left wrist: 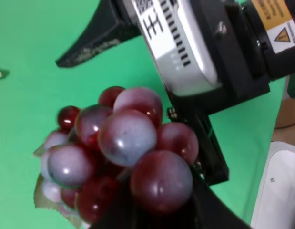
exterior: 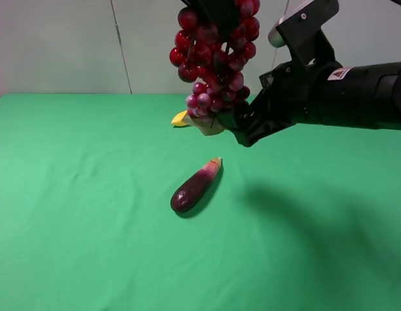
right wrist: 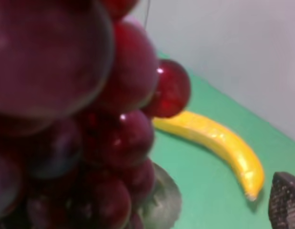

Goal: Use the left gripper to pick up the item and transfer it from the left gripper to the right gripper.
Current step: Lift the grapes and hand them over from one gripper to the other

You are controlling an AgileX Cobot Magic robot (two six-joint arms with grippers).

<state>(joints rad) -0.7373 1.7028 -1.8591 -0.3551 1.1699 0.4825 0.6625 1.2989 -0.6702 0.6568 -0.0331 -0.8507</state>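
Observation:
A bunch of dark red grapes [exterior: 216, 58] hangs high above the green table, and it fills the left wrist view [left wrist: 123, 152] and the right wrist view [right wrist: 66, 119]. My left gripper [exterior: 213, 8] is shut on the top of the bunch at the upper edge of the exterior view. My right gripper [exterior: 242, 126] is open at the lower end of the bunch, level with its pale leaf [exterior: 210, 125]. One of its fingers [left wrist: 90, 45] shows beyond the grapes in the left wrist view, and the other stands on the near side. The grapes hide whether the pads touch them.
A purple eggplant [exterior: 195, 186] lies on the green cloth [exterior: 70, 194] below the bunch. A yellow banana [exterior: 180, 119] lies behind the grapes near the back wall, and it shows in the right wrist view [right wrist: 214, 140]. The right arm [exterior: 355, 94] reaches in from the right.

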